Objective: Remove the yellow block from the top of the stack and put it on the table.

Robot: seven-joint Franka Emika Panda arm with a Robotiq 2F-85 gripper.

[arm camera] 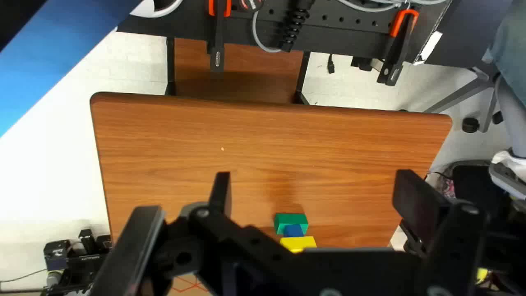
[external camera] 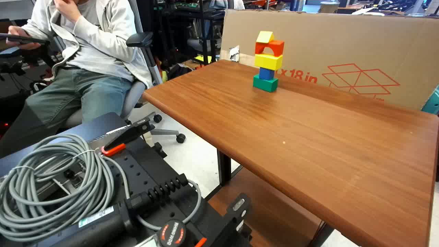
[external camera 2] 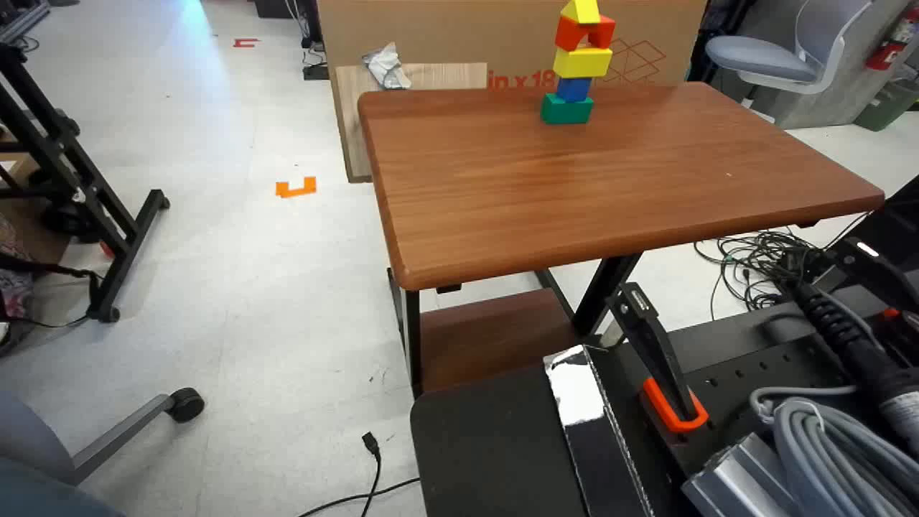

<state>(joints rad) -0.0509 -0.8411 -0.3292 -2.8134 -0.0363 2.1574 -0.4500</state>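
The stack stands upright near the far edge of the table; it also shows in an exterior view. From the bottom it is a green block, a blue cube, a yellow rectangular block and a red-orange arch. A yellow roof-shaped block sits on top and also shows in an exterior view. In the wrist view my gripper is open and empty, apart from the stack. The gripper body hides the stack's upper part there. Neither exterior view shows the gripper.
A large cardboard box stands upright behind the table. A black cart with clamps and a coiled grey cable is at the table's near side. A seated person is beside the table.
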